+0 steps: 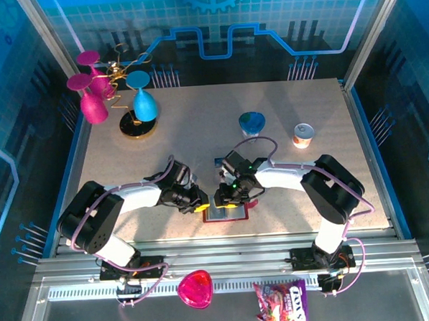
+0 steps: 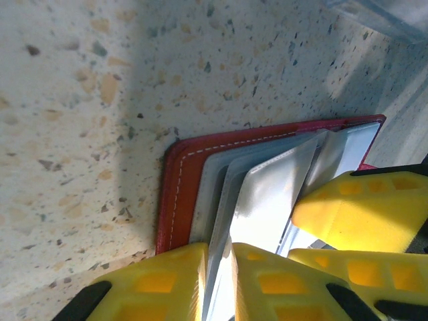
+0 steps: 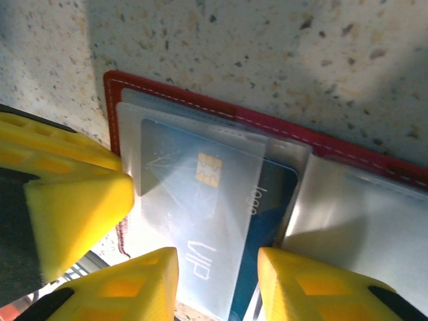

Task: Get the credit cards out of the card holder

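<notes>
The dark red card holder (image 1: 229,217) lies open near the table's front edge, with both grippers meeting over it. In the left wrist view its red cover (image 2: 177,194) and greyish clear pockets show. My left gripper (image 2: 219,251) is slightly open around one clear pocket sheet (image 2: 267,194). My right gripper's yellow fingers (image 2: 348,207) press in from the right. A blue credit card (image 3: 271,200) with a chip and "VIP" lettering sits in a clear pocket of the card holder (image 3: 334,150). My right gripper (image 3: 217,257) is open just over that card, one finger on each side. The left gripper's finger (image 3: 73,200) sits at the pocket's left edge.
A gold stand (image 1: 136,125) hung with pink and blue glasses is at the back left. A blue bowl (image 1: 253,122) and a small cup (image 1: 303,135) stand behind the arms. A pink dish (image 1: 195,288) and a candy bag (image 1: 281,304) lie on the front ledge.
</notes>
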